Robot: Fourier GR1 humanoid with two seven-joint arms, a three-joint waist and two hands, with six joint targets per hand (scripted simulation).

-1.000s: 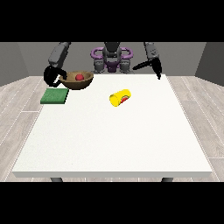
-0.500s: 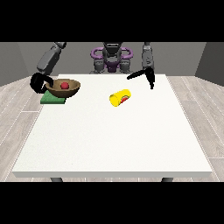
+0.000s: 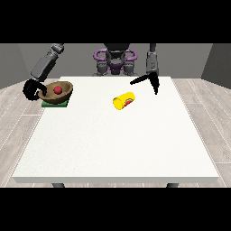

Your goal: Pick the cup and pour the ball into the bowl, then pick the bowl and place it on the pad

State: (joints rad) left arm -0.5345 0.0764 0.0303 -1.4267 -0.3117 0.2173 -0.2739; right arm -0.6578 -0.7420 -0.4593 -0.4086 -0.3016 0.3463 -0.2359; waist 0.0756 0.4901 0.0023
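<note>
The hand (image 3: 32,89) at the view's left curls round the bowl's (image 3: 57,94) rim, the ball (image 3: 57,90) inside, tilted directly over the green pad (image 3: 54,103). The cup (image 3: 124,100) lies sideways mid-table (image 3: 117,144); the other hand (image 3: 151,80) hangs open.

Bare test room — white table (image 3: 117,149), grey walls, pale wood-plank floor (image 3: 207,113).

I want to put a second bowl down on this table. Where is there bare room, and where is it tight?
The whole near half of the table, below the yellow cup, is bare, as is the strip right of the cup. It is crowded at the far left corner, where the bowl, the green pad and a hand sit together.
</note>
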